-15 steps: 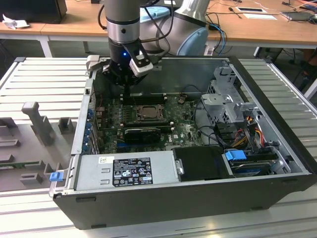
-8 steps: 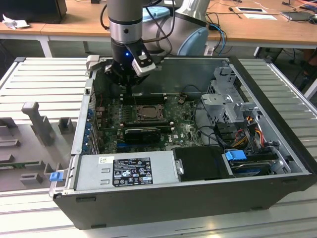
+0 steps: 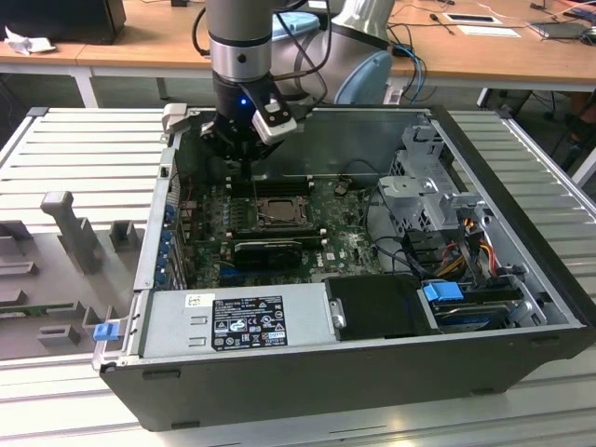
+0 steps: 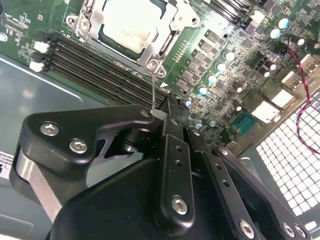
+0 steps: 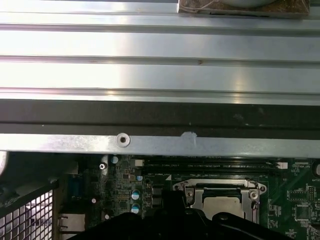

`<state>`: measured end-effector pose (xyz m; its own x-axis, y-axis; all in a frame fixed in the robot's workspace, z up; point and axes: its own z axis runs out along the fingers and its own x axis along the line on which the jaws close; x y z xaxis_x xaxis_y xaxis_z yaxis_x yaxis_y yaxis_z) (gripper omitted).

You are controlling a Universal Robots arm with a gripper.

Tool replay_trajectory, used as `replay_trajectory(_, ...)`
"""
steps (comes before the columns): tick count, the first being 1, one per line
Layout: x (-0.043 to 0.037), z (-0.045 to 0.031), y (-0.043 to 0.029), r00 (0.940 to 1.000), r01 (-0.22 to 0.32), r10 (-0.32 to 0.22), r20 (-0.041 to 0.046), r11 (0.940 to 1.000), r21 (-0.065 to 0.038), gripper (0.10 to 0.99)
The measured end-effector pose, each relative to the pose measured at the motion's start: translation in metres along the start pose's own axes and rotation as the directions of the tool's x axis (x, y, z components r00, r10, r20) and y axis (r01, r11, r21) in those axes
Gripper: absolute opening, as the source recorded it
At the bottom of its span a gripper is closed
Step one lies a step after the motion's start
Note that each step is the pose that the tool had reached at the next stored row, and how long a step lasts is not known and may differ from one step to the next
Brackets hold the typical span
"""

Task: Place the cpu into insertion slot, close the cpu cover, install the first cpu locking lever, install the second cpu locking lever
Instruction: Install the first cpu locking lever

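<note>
A: Where did the cpu (image 4: pixel 131 22) sit at that moment?

B: It lay flat in the insertion slot (image 3: pixel 277 210) on the green motherboard (image 3: pixel 349 244), with the cpu cover (image 4: pixel 167 42) down around it as a metal frame; the pale top showed through the window in both wrist views.

A: And the tool (image 4: pixel 161 116)?

B: It hung just above the motherboard, beside the socket's corner. In the second wrist view its fingers were pressed together on a thin wire, which I took to be a locking lever (image 4: pixel 151 90) rising from that corner.

A: What could have gone wrong from there?

B: The wire looked springy, so I judged it might slip from the pinch and snap back if pulled at an angle. The memory slots (image 4: pixel 95 67) lay right next to the socket, and the capacitors (image 4: pixel 218 66) were close too, so a low or skewed sweep could have scraped them. A lever that missed its hook would have left the cover unlatched.

A: What stayed hidden?

B: The tool's own black body covered the board beneath it, the lever's hook could not be made out, and the socket's far edge was cut off. In the exterior view the arm (image 3: pixel 239 42) did not hide the fingertips.
</note>
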<state>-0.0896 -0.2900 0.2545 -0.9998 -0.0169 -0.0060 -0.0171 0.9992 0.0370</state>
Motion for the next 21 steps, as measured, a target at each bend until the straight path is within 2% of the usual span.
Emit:
replay_trajectory(14, -0.0104, 0.0003, -0.0002, 1.0, 0.0, 0.0, 0.0, 1.0, 0.0, 0.106)
replay_trajectory(18, -0.0175, 0.0005, -0.0003, 1.0, 0.0, 0.0, 0.0, 1.0, 0.0, 0.106)
replay_trajectory(21, -0.0265, 0.001, -0.0005, 1.0, 0.0, 0.0, -0.0001, 1.0, 0.0, 0.106)
